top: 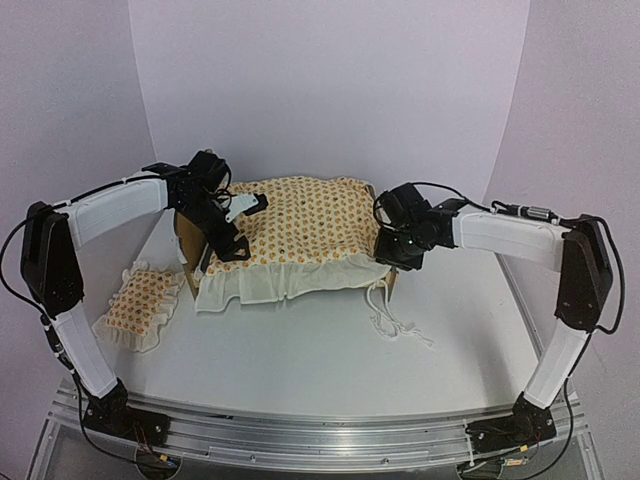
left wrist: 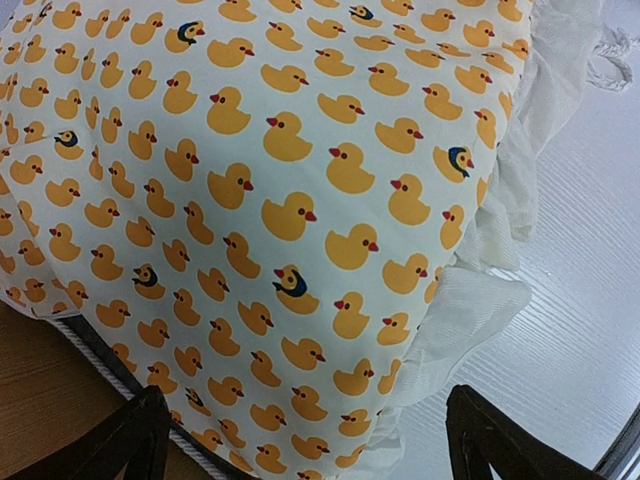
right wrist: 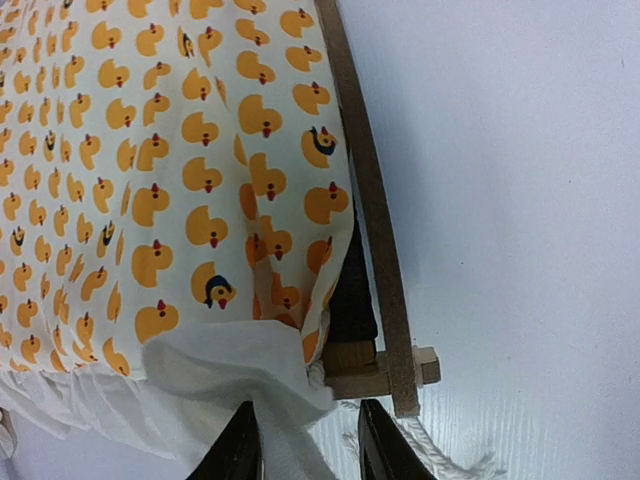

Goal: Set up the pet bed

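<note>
The pet bed frame (top: 187, 247) stands mid-table, covered by the cream duck-print bedding (top: 300, 225), whose white ruffle (top: 285, 280) hangs over the near side. The matching pillow (top: 143, 300) lies on the table to the bed's left. My left gripper (top: 228, 238) hovers open over the bedding's left end; in the left wrist view its fingers (left wrist: 128, 440) straddle the bedding (left wrist: 280, 200) near the corner. My right gripper (top: 393, 255) is at the bed's near right corner, open, with the ruffle (right wrist: 240, 385) lying between its fingers (right wrist: 235, 450) beside the wooden rail (right wrist: 372, 210).
White tie cords (top: 395, 322) trail on the table from the bed's right corner, and they also show in the right wrist view (right wrist: 445, 458). The white backdrop curves round the back and sides.
</note>
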Controlling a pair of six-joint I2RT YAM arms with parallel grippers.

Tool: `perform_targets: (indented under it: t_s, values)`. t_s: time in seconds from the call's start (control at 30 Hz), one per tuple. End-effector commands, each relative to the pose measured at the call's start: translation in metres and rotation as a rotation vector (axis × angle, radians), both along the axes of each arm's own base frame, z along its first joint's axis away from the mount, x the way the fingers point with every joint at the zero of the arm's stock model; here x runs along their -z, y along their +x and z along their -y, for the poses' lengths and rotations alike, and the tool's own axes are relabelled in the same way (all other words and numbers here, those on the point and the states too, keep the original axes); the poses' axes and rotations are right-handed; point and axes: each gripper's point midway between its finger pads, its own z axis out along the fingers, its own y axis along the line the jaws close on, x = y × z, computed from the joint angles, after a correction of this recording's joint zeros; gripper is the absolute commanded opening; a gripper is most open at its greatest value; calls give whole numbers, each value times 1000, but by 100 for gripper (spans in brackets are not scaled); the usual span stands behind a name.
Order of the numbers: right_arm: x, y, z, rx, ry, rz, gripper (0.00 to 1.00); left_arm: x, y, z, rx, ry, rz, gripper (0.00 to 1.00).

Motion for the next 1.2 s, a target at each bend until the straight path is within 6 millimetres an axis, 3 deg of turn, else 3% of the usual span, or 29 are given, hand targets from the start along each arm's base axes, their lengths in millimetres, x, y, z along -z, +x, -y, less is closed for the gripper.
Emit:
perform_targets:
  t_s: [0.0,0.17,0.3,0.43,0.53,0.67,0.73,0.83,0.87,0.97,1.0,1.07,1.17]
  values:
    - [-23,11,-4,-5,3,62,43,-16,-5,-15,-26,55,30,90]
    - [-59,5,-5,-62,-8,150,54,2,-43,-44,0,169,-49,79]
    - [-105,-2,-32,-204,-69,298,59,30,-57,-81,9,359,-60,71]
    - [-126,-4,-62,-298,9,365,63,35,-44,-61,29,288,-56,81]
    - [-126,-8,-77,-328,29,369,63,46,-33,-46,-25,232,-113,81]
    - [-127,-19,-90,-358,78,367,63,49,-20,-46,-78,222,-76,79]
    - [-125,-23,-101,-382,109,371,63,48,-11,-45,-82,224,-23,66]
    - [-124,-27,-121,-446,140,367,63,36,-5,-35,-69,173,-11,30]
    - [-124,-29,-130,-473,148,365,63,27,-6,-29,-65,141,-17,23]
    - [-123,-36,-156,-565,169,362,63,4,-11,-16,-39,62,-37,18]
    - [-122,-37,-161,-577,174,358,63,3,-12,-16,-33,62,-38,8]
    - [-118,-37,-169,-592,186,348,63,5,-14,-18,-22,75,-37,0]
    - [-113,-40,-188,-639,222,329,62,1,-12,-16,-12,71,-19,0]
